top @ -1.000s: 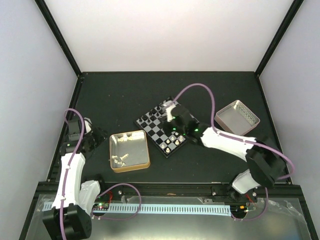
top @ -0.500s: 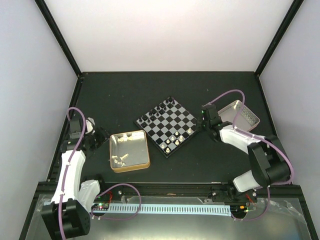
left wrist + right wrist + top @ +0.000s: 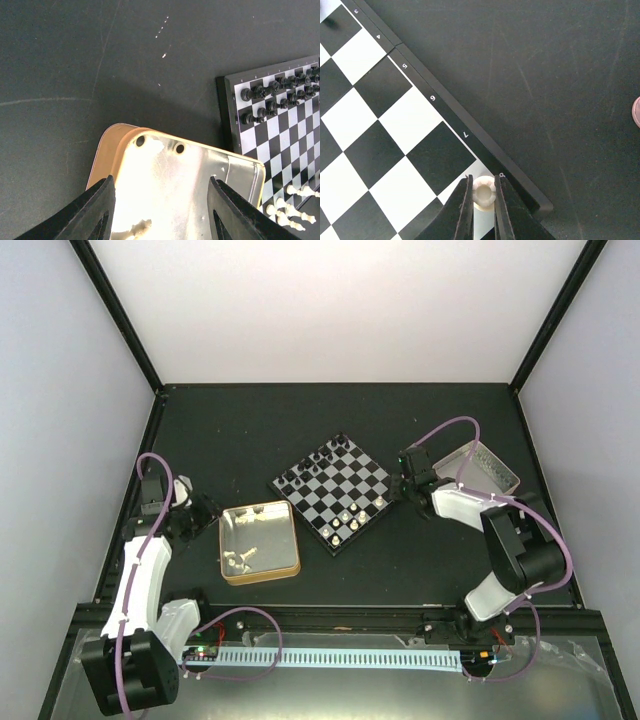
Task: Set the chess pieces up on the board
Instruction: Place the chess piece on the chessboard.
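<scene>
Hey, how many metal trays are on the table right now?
2: a gold-rimmed tin left of the board, and a silver tray to its right. None seem hidden.

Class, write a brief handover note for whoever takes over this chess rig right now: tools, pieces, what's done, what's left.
Right tool: shut on a white piece, at the board's corner square by the 8 mark.
Left tool: open, above the tin.
Done: black pieces stand in two rows along the far side; some white pieces stand on the near side.
Left: set down the held piece, then move the loose pieces from the tin onto the board.
</scene>
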Tool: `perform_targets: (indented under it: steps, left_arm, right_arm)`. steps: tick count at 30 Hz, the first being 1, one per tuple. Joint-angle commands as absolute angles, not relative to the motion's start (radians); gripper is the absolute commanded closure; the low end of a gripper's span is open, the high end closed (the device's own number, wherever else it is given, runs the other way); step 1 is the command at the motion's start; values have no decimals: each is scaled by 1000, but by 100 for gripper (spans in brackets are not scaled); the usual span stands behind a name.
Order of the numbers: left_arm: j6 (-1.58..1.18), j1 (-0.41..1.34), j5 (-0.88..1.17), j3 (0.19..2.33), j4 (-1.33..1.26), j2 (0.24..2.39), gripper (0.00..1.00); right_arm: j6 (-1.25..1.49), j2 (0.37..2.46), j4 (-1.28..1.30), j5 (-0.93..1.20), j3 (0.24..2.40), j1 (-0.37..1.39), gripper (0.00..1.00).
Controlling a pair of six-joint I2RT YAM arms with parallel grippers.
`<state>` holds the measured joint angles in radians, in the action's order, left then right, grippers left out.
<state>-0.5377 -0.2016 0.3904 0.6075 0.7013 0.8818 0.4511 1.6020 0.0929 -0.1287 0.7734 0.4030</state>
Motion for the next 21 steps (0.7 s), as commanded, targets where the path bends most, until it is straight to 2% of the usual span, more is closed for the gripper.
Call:
perform_targets:
  steps: [1, 10, 21]
  left_arm:
    - [-534, -198, 409, 647, 679, 887, 48]
    - [-535, -196, 412, 644, 674, 890, 48]
    - [-501, -152, 420, 680, 707, 872, 46]
  right_arm:
    - [446, 1598, 114, -128, 780, 397, 88]
    - [441, 1560, 145, -103, 754, 397, 86]
    - [474, 1492, 219, -88, 808, 397, 61]
